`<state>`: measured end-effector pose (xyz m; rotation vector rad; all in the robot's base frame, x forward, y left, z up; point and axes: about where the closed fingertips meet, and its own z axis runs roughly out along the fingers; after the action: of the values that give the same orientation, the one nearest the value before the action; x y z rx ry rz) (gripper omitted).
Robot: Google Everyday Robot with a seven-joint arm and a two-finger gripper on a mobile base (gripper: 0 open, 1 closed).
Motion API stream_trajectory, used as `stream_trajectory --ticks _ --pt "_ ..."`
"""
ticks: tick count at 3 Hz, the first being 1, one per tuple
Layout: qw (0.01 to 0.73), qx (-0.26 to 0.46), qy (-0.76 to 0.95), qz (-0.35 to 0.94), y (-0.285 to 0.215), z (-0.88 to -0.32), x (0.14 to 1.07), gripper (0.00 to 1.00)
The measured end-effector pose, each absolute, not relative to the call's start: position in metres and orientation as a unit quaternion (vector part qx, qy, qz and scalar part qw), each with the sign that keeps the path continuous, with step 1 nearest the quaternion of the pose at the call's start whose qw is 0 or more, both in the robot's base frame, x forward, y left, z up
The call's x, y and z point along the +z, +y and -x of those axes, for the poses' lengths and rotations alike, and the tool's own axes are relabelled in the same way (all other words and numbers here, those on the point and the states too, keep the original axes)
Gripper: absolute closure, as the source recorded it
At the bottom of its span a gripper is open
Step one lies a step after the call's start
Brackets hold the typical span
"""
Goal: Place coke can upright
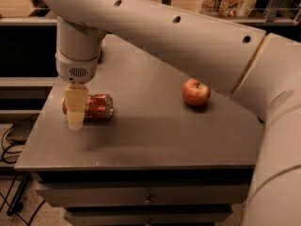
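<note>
1. Hanging over the left part of the table [155, 131], the gripper [75, 111] sits across the coke can's near-left end; whether it clamps the can, I cannot tell.
2. The coke can [99, 106] lies on its side, its long axis running sideways across the view and reaching right from the gripper.
3. An apple [195, 92] sits well apart.
</note>
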<state>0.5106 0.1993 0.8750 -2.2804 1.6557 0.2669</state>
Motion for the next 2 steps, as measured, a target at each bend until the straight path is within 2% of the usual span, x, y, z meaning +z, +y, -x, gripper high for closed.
stream_trajectory --ticks 1,2 --pt "0.131 0.092 0.588 0.793 0.197 -0.512 0.857 0.0" --pt "0.117 0.093 0.601 0.785 0.192 -0.513 0.844 0.18"
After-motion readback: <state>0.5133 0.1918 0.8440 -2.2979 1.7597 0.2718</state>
